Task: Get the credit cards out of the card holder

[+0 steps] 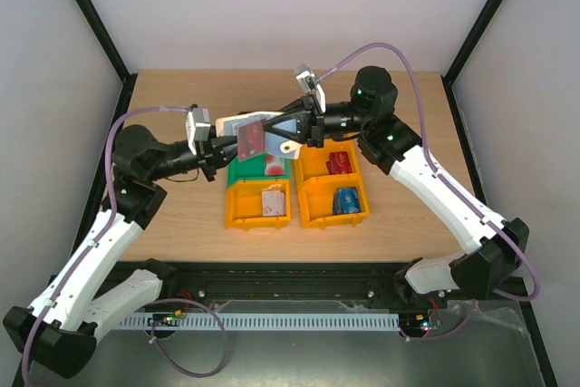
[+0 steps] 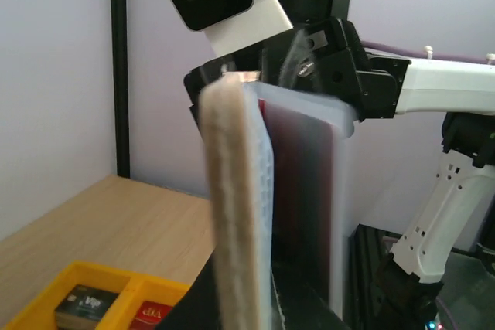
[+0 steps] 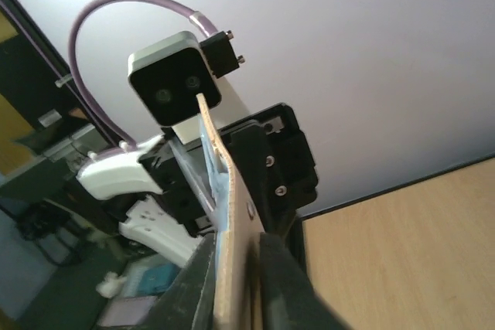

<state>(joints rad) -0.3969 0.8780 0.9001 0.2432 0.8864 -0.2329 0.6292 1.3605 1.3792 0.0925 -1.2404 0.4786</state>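
Top external: card holder (image 1: 283, 124) aloft over bins (image 1: 258, 221), edge in right fingers (image 3: 278, 284).

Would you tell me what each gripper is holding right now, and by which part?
The right gripper clamps the card holder by one end. The left gripper appears shut on the opposite end, at the red card sticking out.

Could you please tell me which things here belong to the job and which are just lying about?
Job: holder; held red card; white card; binned red card; blue card; orange bins; green bin.
Lying about: nothing I can see.
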